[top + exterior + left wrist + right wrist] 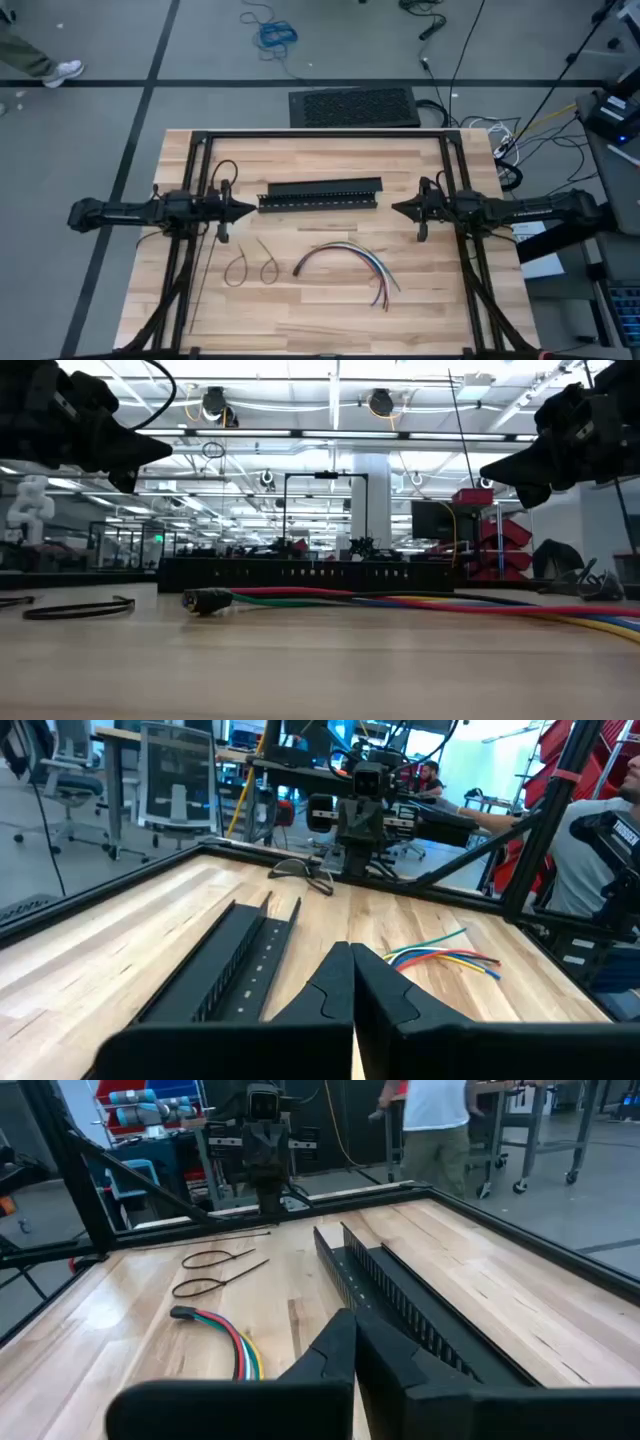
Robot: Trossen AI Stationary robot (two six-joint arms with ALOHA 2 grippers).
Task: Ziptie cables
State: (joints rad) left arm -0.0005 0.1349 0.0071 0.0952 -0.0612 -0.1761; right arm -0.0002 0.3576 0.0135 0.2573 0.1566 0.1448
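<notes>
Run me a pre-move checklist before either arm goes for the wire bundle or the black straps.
1. Bundle of thin multicoloured wires lies free on the wooden table, nothing on it: ok.
2. Two looped thin black plastic straps lie beside the bundle, apart from it: ok.
3. Left gripper shut, empty, hovering: not ok for grasping.
4. Right gripper shut, empty, hovering: not ok for grasping.
5. Long black slotted channel lies between the grippers, clear of the wires: ok.
6. Strap loops wide enough for the bundle: cannot tell.

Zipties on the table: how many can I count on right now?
2 looped zipties lie side by side on the table, left of the cables: one farther left, one nearer the cables. A straight one may lie beside the left frame; cannot confirm.
</notes>
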